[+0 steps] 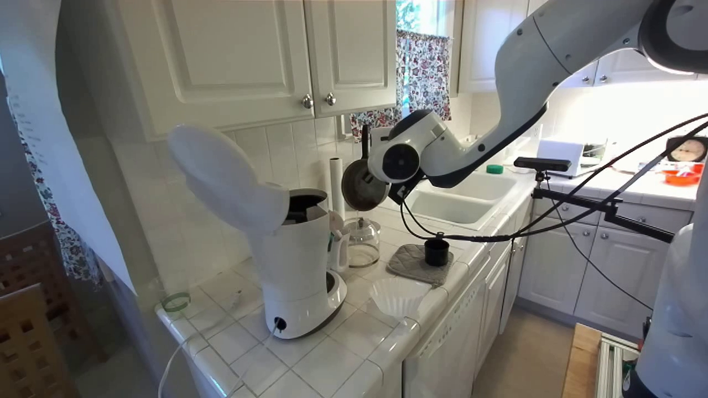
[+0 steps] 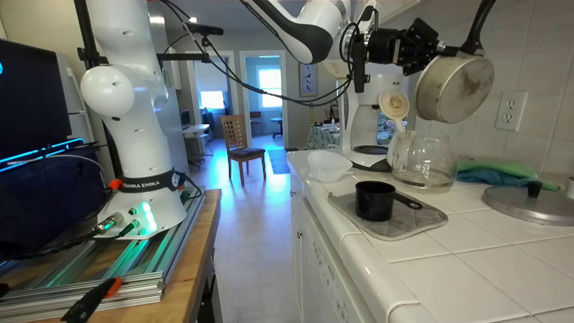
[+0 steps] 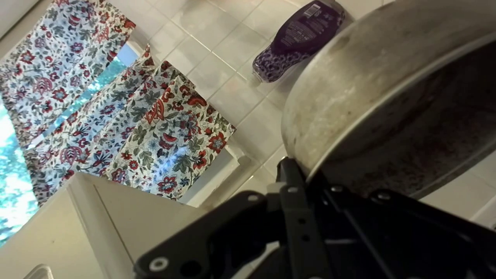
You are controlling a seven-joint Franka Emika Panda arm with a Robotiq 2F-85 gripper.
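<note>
My gripper (image 3: 304,176) is shut on the rim of a worn metal pot (image 3: 348,97). The pot is held in the air on its side, its long black handle pointing up. In an exterior view its dark inside shows on the pot (image 1: 362,190); its stained base faces out on the pot (image 2: 462,89) in an exterior view. A glass carafe (image 2: 423,163) with its lid tipped up stands on the counter below the pot. A black measuring cup (image 2: 374,202) sits on a grey pot holder (image 2: 417,228) nearby. The fingertips are partly hidden by the pot in the wrist view.
A white coffee maker (image 1: 298,276) with raised lid stands by the wall. A paper filter (image 1: 398,296) lies near the counter edge. A metal lid (image 2: 529,204) and cloths (image 2: 497,172) lie farther along. A sink (image 1: 459,204) and purple bottle (image 3: 298,38) are also there.
</note>
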